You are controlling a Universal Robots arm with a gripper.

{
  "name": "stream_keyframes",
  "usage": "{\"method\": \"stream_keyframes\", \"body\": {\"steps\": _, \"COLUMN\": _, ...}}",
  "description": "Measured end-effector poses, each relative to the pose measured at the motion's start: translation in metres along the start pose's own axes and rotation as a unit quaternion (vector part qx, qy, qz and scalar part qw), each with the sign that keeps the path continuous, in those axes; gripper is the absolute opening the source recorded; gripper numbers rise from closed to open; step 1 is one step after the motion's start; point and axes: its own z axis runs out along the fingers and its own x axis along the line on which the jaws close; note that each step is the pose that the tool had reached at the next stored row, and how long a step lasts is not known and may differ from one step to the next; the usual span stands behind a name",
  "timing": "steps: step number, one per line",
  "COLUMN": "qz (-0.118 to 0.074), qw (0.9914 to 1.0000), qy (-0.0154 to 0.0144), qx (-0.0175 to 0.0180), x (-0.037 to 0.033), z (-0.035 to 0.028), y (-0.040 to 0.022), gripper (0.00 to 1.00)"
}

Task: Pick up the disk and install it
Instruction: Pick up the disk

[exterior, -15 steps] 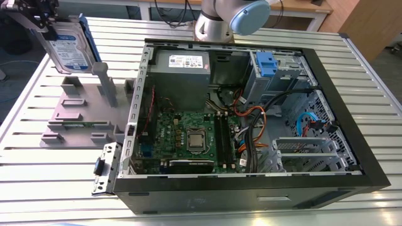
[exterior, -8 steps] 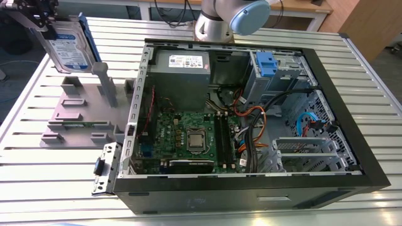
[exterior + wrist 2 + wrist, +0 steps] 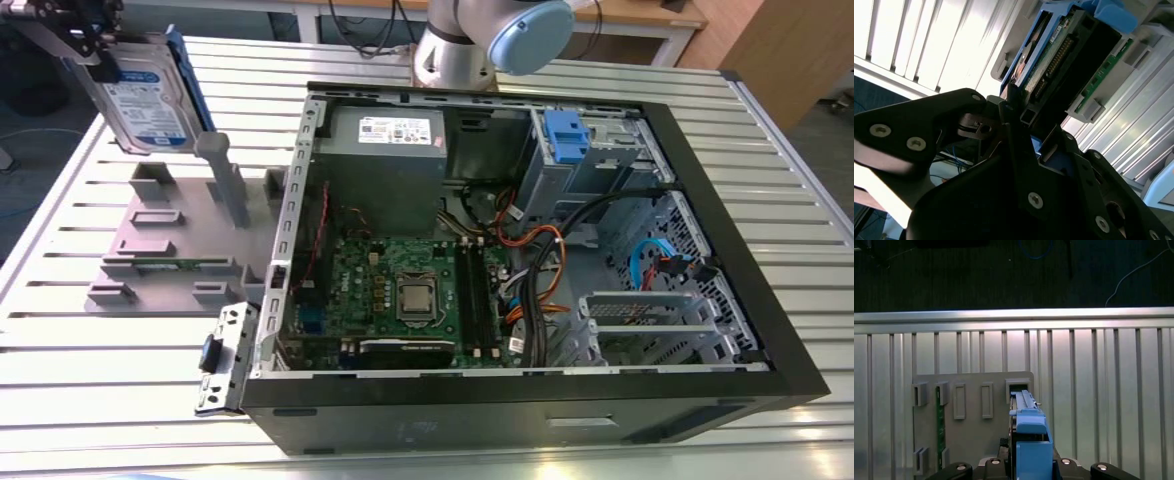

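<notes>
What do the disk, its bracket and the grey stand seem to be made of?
The disk: probably metal, silver-grey casing under a printed paper label. Its bracket: blue plastic, smooth moulded look. The stand: likely plastic, dull uniform grey with moulded posts.

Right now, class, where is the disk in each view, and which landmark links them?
Exterior view: the disk hangs in the gripper, high at the exterior view's left, above the grey stand.
First wrist view: the disk is edge-on, over the stand.
Second wrist view: the disk is end-on, connector showing, clamped by the gripper.
Shared landmark: the grey stand.
</notes>
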Motion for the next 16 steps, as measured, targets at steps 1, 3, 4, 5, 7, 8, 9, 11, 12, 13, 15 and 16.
{"method": "stream_keyframes", "body": {"steps": 1, "qz": 0.0, "qw": 1.0, "qy": 0.0, "qx": 0.0, "x": 0.0, "z": -0.0002, "y": 0.0, "gripper": 0.36}}
{"method": "stream_keyframes", "body": {"steps": 3, "qz": 0.0, "qw": 1.0, "qy": 0.0, "qx": 0.0, "x": 0.0, "z": -0.0007, "y": 0.0, "gripper": 0.36}}
{"method": "stream_keyframes", "body": {"steps": 4, "qz": 0.0, "qw": 1.0, "qy": 0.0, "qx": 0.0, "x": 0.0, "z": -0.001, "y": 0.0, "gripper": 0.36}}
{"method": "stream_keyframes", "body": {"steps": 5, "qz": 0.0, "qw": 1.0, "qy": 0.0, "qx": 0.0, "x": 0.0, "z": -0.0013, "y": 0.0, "gripper": 0.36}}
{"method": "stream_keyframes", "body": {"steps": 7, "qz": 0.0, "qw": 1.0, "qy": 0.0, "qx": 0.0, "x": -0.0001, "z": -0.0018, "y": 0.0, "gripper": 0.36}}
{"method": "stream_keyframes", "body": {"steps": 8, "qz": 0.0, "qw": 1.0, "qy": 0.0, "qx": 0.0, "x": 0.0, "z": -0.0021, "y": 0.0, "gripper": 0.36}}
{"method": "stream_keyframes", "body": {"steps": 9, "qz": 0.0, "qw": 1.0, "qy": 0.0, "qx": 0.0, "x": 0.0, "z": -0.0024, "y": 0.0, "gripper": 0.36}}
{"method": "stream_keyframes", "body": {"steps": 11, "qz": 0.0, "qw": 1.0, "qy": 0.0, "qx": 0.0, "x": -0.0001, "z": -0.003, "y": 0.0, "gripper": 0.36}}
{"method": "stream_keyframes", "body": {"steps": 12, "qz": 0.0, "qw": 1.0, "qy": 0.0, "qx": 0.0, "x": -0.0001, "z": -0.0033, "y": 0.0, "gripper": 0.36}}
{"method": "stream_keyframes", "body": {"steps": 13, "qz": 0.0, "qw": 1.0, "qy": 0.0, "qx": 0.0, "x": -0.0001, "z": -0.0035, "y": 0.0, "gripper": 0.36}}
{"method": "stream_keyframes", "body": {"steps": 15, "qz": 0.0, "qw": 1.0, "qy": 0.0, "qx": 0.0, "x": -0.0001, "z": -0.0041, "y": 0.0, "gripper": 0.36}}
{"method": "stream_keyframes", "body": {"steps": 16, "qz": 0.0, "qw": 1.0, "qy": 0.0, "qx": 0.0, "x": -0.0001, "z": -0.0043, "y": 0.0, "gripper": 0.36}}
